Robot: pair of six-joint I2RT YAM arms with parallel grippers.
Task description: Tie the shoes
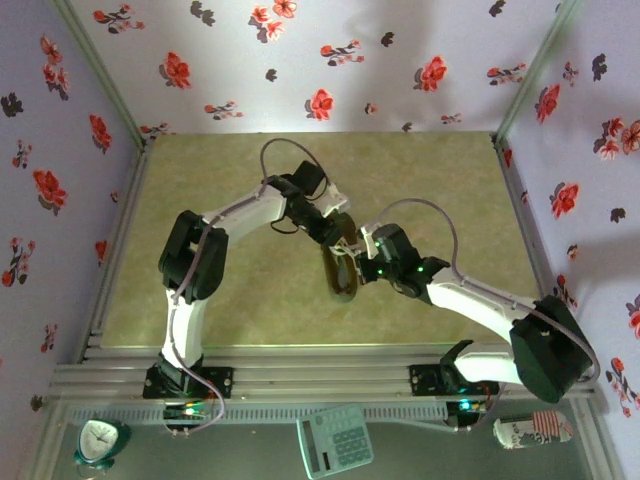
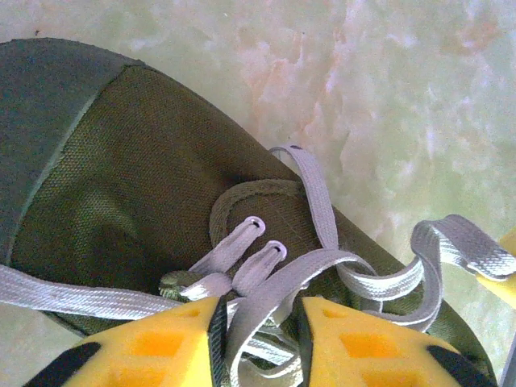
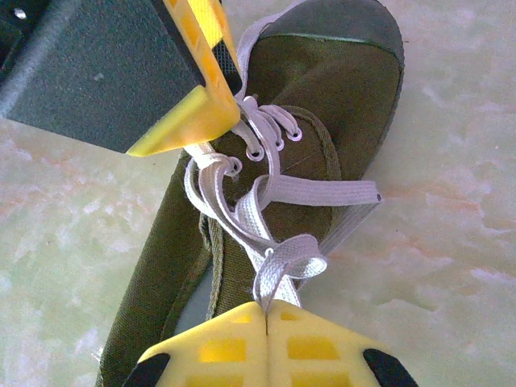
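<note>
The sneaker (image 1: 343, 285) lies near the middle of the green marbled tabletop (image 1: 220, 180). Both pincers are down on it, one from the far side and one from the right.

The left pincer (image 2: 260, 322) sits over the eyelets nearest the toe. Its yellow jaws stand a little apart, and several strands of the white laces (image 3: 322, 192) run through the gap. I cannot tell whether they are pinched or only pass between.

The right pincer (image 3: 267, 322) hovers over the tongue end. Its jaws are clenched, and a folded bit of lace is caught at the seam between them.

In the top view the two pincers cover only part of the sneaker, a dark oval, and the white laces show between them. The right wrist view cuts off the heel at its lower left edge. The left wrist view hides part of the laces under the fingers.

The left arm folds at an elbow out to the left, and its forearm reaches right and away. The right arm bends at the right edge, and its forearm runs left toward the centre.
</note>
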